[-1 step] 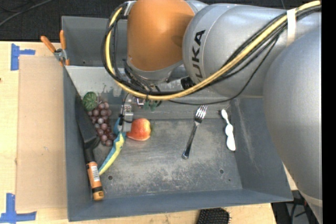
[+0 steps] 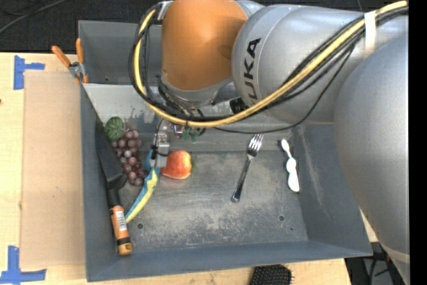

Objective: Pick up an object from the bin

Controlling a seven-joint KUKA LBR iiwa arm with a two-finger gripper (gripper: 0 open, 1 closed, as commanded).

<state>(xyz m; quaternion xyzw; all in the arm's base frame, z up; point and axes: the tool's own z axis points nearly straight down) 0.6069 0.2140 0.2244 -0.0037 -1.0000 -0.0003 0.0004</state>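
The end effector (image 2: 160,143) hangs low in the bin (image 2: 220,257), tucked under the arm's big orange wrist cover. From where I stand I cannot tell how far open it is, and I see nothing caught in it.

It sits in a tight pocket. A red-and-orange fruit (image 2: 177,165) lies just beside it on the fork's side and a little nearer the camera. A bunch of purple grapes (image 2: 128,151) lies just beside it on the opposite side. The upper end of a blue-and-yellow toothbrush (image 2: 143,191) lies right under its tip. Which of the three it is meant for I cannot say.

That crowding is the worry. If it closes here, it may well nip two things at once, or catch the edge of one and shove the others aside.

- **The fruit:** it looks round and smooth, so an off-centre squeeze would likely squirt it out across the floor.
- **The grapes:** they are lumpy and loose, so a hold on one berry could let the bunch swing or tear free.
- **The toothbrush:** it lies flat and thin, so going for it risks driving into the bin floor.

Beyond the grapes, a black-handled tool (image 2: 110,180) and an orange tube (image 2: 120,230) lie along the wall. The fork (image 2: 245,170) and a white spoon (image 2: 290,167) lie well apart on the other side, out of harm's way.
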